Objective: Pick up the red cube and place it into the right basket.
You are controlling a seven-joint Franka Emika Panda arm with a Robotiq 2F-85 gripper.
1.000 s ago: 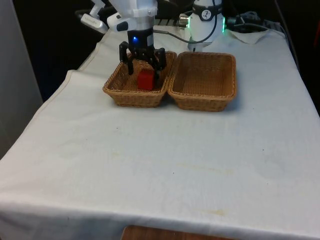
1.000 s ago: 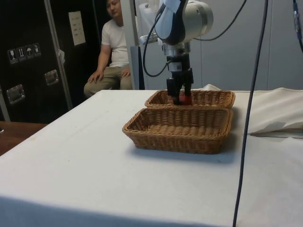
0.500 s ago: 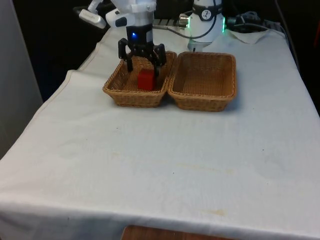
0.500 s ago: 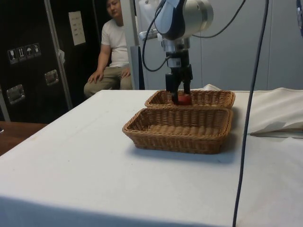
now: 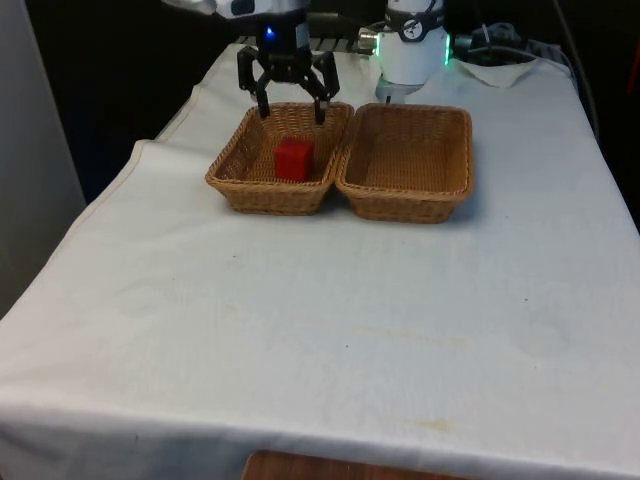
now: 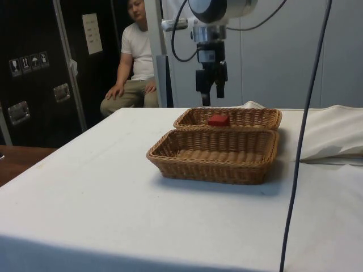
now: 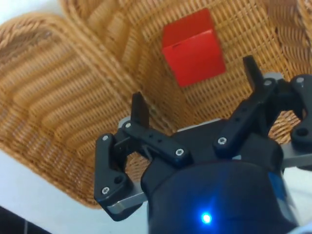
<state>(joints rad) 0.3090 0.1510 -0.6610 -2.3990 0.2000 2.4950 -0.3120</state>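
Here the red cube point(image 5: 294, 159) lies on the floor of the wicker basket on the front view's left point(image 5: 232, 166), its lower part cut off by the near rim in the side view point(image 6: 218, 120). The gripper point(image 5: 291, 103) hangs above it at about 12 o'clock, fingers spread wide and holding nothing, well apart from the cube. At 3 o'clock the second basket point(image 5: 452, 186) touches the first, rim to rim. A seated person point(image 6: 134, 62) is behind the table.

The front view looks down the length of the worktop point(image 5: 330, 330) from some way off. The side view looks down at a slant from above the two baskets point(image 6: 218, 154). The wrist view looks closely down past the end effector point(image 7: 195, 97) into those same baskets.
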